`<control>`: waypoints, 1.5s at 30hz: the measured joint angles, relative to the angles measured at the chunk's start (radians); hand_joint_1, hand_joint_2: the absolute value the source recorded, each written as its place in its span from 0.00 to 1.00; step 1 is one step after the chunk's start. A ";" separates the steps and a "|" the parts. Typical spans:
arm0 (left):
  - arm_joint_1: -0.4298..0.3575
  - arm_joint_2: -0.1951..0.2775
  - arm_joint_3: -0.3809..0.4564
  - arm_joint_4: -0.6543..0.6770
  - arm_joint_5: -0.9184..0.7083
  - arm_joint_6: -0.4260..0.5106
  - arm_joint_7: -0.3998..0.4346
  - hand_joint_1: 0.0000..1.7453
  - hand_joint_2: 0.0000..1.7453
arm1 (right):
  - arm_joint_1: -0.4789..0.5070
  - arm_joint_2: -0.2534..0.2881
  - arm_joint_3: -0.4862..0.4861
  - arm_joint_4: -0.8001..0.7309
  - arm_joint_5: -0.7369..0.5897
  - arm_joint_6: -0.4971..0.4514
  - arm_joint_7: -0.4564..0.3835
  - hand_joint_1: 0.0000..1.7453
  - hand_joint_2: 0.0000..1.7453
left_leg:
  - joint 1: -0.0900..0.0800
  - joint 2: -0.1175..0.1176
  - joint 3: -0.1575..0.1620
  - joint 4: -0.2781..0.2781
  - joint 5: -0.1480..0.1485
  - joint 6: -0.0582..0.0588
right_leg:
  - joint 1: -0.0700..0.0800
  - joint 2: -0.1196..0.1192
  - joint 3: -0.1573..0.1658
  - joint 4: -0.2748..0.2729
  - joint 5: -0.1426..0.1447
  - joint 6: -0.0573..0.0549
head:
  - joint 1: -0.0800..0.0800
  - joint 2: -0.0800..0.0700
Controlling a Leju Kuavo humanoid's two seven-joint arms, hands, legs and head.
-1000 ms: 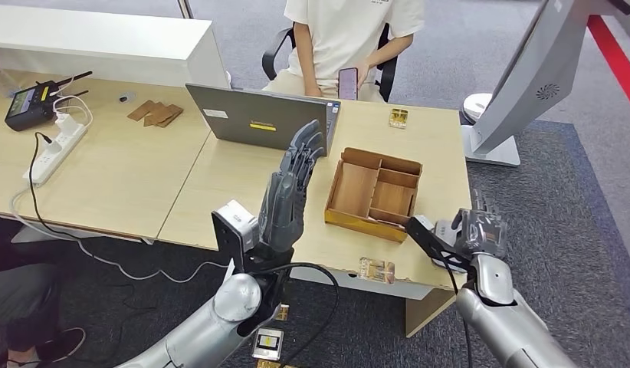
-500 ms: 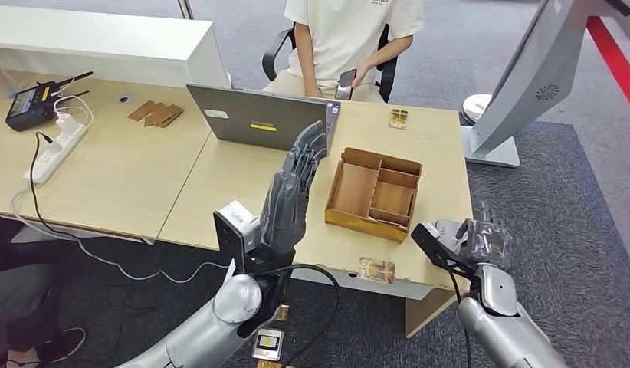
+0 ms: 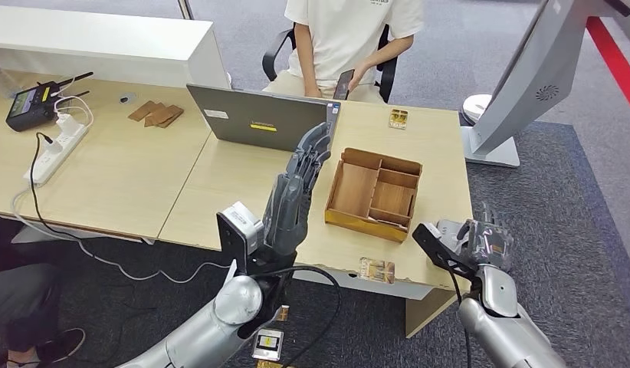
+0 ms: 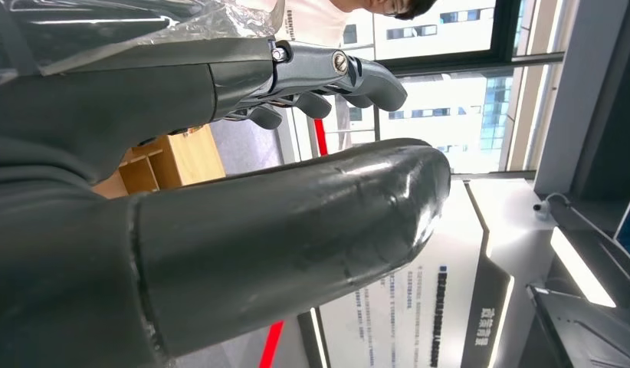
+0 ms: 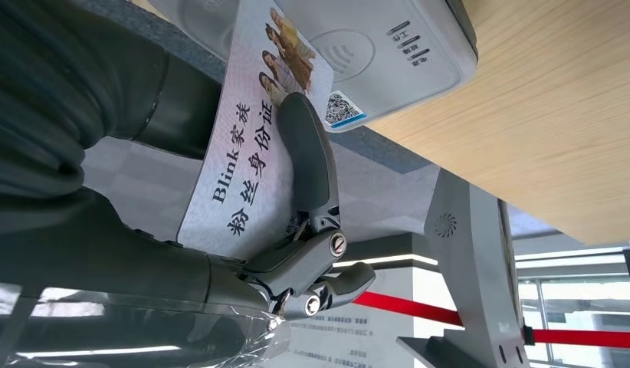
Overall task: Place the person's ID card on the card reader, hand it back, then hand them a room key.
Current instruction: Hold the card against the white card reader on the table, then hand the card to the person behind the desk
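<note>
Wooden worktop (image 3: 220,180) edge at 1 o'clock carries the card reader (image 5: 388,54); right hand (image 3: 480,239) pinches the ID card (image 5: 251,146) just beside it, so lay the card flat on the reader; left hand (image 3: 293,195) is open, raised.

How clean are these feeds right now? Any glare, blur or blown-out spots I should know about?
Head view: evenly lit and sharp, with no harsh shadows on the desk. Left wrist view: the windows are blown out white and the left hand up close is dark and silhouetted. Right wrist view: the ID card print and the card reader are crisp, with sheen on the reader's white top.
</note>
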 joint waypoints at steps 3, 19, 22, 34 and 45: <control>0.000 0.000 0.000 0.000 0.000 0.000 0.000 0.00 0.00 | 0.000 0.000 0.000 0.000 0.000 0.000 0.000 1.00 1.00 | 0.000 0.000 0.000 0.000 0.000 0.000 | 0.000 0.000 0.000 0.000 0.000 0.000 | 0.000 0.000; 0.000 0.000 -0.010 -0.003 -0.006 -0.016 0.000 0.00 0.00 | 0.001 -0.009 -0.022 -0.072 0.002 -0.056 0.034 1.00 1.00 | 0.000 0.000 0.000 0.000 0.000 0.000 | 0.000 0.000 0.000 0.000 0.000 0.000 | 0.000 0.000; 0.000 -0.001 -0.011 -0.003 -0.005 -0.037 -0.001 0.00 0.00 | -0.007 -0.025 -0.045 -0.153 0.003 -0.037 0.070 1.00 1.00 | 0.000 0.000 0.000 0.000 0.000 0.000 | 0.000 0.000 0.000 0.000 0.000 0.000 | 0.000 0.000; -0.012 -0.040 -0.014 0.027 0.015 -0.106 -0.038 0.00 0.00 | -0.174 -0.045 -0.096 -0.350 -0.024 0.089 0.054 1.00 1.00 | 0.000 0.000 0.000 0.000 0.000 0.000 | -0.001 0.001 0.000 0.000 0.001 0.000 | 0.000 0.000; -0.031 -0.074 -0.015 0.078 0.035 -0.180 -0.092 0.00 0.00 | -0.297 0.006 -0.076 -0.322 -0.016 0.131 0.032 1.00 1.00 | 0.000 0.000 -0.001 0.000 0.000 0.000 | 0.000 0.001 -0.001 0.000 0.001 0.000 | 0.000 0.000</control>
